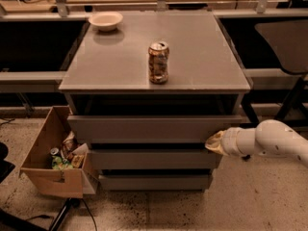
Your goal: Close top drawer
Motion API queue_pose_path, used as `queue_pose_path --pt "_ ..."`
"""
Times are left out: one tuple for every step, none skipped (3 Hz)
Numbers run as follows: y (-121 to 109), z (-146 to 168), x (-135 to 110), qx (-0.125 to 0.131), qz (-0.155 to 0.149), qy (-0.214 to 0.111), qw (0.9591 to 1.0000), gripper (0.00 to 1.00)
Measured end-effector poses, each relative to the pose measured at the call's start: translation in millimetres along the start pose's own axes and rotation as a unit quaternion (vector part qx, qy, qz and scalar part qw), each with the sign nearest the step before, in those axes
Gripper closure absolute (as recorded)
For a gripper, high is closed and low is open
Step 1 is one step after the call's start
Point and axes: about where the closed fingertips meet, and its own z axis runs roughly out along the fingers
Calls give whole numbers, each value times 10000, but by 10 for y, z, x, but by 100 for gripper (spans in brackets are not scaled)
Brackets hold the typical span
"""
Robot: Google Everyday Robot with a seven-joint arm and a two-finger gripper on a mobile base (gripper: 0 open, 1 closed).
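Note:
The top drawer (149,128) is the tallest grey front of the cabinet. It stands out a little from under the cabinet top, with a dark gap above it. My gripper (211,143) comes in from the right on a white arm (274,139). Its tan tip is at the lower right corner of the top drawer's front, at or against it. The two shallower drawers (154,159) lie below.
A drink can (158,62) stands upright on the cabinet top (192,57), and a shallow bowl (105,20) sits at its back left. An open cardboard box (53,170) with rubbish stands on the floor at the left. Dark benches flank the cabinet.

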Motion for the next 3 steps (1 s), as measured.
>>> queue_pose_path --pt "-37 2 -1 15 -8 -2 10000 100" --pt "-210 9 -3 85 -49 -11 10000 100" --pt "-209 9 -3 85 -49 -12 10000 81"
